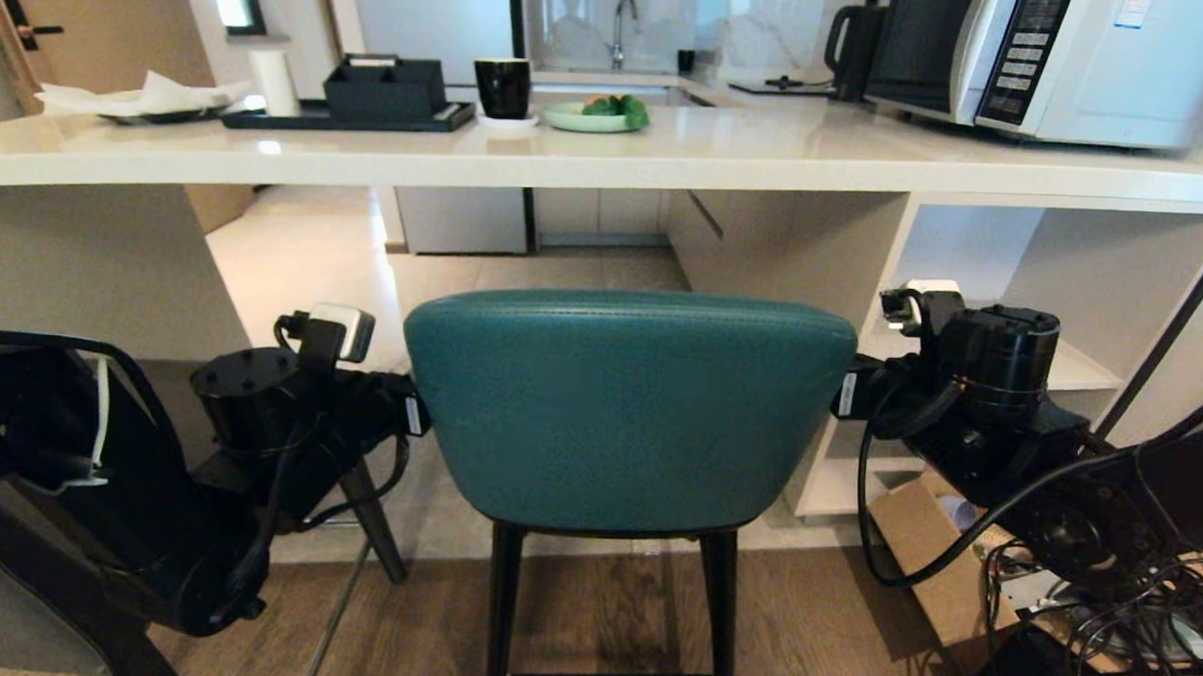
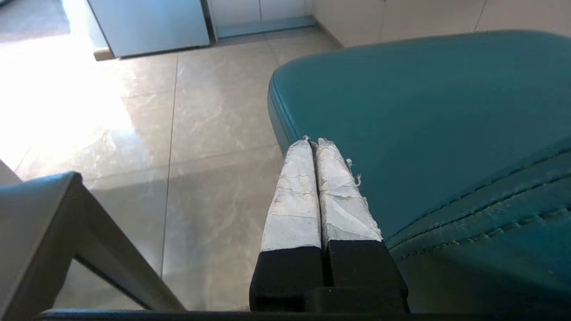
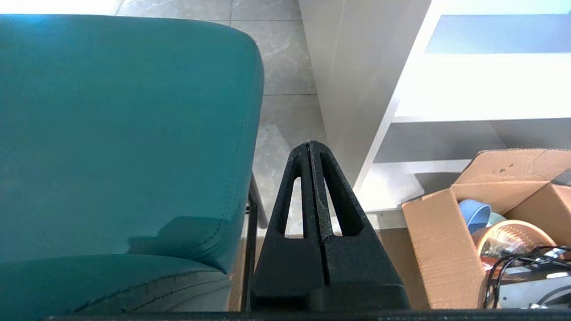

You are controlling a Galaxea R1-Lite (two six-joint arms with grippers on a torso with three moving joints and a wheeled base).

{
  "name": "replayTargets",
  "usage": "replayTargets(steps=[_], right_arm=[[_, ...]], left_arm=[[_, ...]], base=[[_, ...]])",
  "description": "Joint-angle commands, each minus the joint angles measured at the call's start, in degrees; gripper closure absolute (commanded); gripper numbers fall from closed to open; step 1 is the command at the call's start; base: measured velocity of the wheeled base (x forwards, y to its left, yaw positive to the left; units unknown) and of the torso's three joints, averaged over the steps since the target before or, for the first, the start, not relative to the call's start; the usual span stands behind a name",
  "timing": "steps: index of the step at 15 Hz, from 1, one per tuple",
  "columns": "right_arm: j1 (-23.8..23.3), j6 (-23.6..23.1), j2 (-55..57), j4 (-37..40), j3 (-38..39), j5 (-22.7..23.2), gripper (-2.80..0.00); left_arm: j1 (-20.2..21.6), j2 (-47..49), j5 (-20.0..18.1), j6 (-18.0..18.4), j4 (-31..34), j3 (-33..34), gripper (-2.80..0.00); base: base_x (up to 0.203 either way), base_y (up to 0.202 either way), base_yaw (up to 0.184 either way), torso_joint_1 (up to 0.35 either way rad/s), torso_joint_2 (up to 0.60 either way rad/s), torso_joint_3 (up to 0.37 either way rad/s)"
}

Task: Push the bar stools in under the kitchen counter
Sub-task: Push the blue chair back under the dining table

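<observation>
You've got the teal stool [image 1: 627,409] dead centre in the head view, its curved back facing you and its thin black legs on the wood floor just short of the surface [image 1: 608,158]. The seat is hidden behind the back, so you can't tell how far it sits under the white slab. The legs are cut off at the bottom edge.

Left end effector [image 2: 314,143]: fingers pressed together, nothing between them. The wrist view shows the white-wrapped fingers [image 2: 294,196] lying along the stool's left edge; touching or just beside, can't tell. In the head view that end effector is mostly hidden behind the stool's back; you only see the arm and its camera.

Right end effector [image 3: 310,145]: also closed, holding nothing, black fingers together, just beside the stool's right edge with a sliver of floor showing between. In the head view its tip is tucked behind the stool back.

The 2nd stool [image 2: 40,223] is only partly seen: a grey corner and 1 straight leg at the edge of the left wrist view, well to the left of the teal one, and a leg behind the left arm in the head view. Rest is cut off.

To the right, white open shelves [image 1: 1064,284] under the surface, w/ a cardboard box [image 3: 439,249] of bowls and cables on the floor beside them.
</observation>
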Motion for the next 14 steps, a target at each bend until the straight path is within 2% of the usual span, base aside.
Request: replayTargets(steps=[1,9,14], right_arm=[[-0.22,-0.35,2.28,0.33,-3.44,-0.36,0.0],[-0.08,-1.57,9.86,6.46,-17.05,-0.36,0.0],[-2.45,-1.72,8.72,6.5,-17.17,-0.36,0.0]], left_arm=[[0.74,0.82,0.24,-0.03,-0.65,-0.44,0.0],[2.59,2.62,0.15,-0.04,2.01,-4.75,0.0],[2.72,6.07,0.29,-0.19,10.86,-15.88,0.0]], base=[[0.0,0.0,0.0,0.0,0.0,0.0],[0.0,0.0,0.0,0.0,0.0,0.0],[0.0,0.0,0.0,0.0,0.0,0.0]])
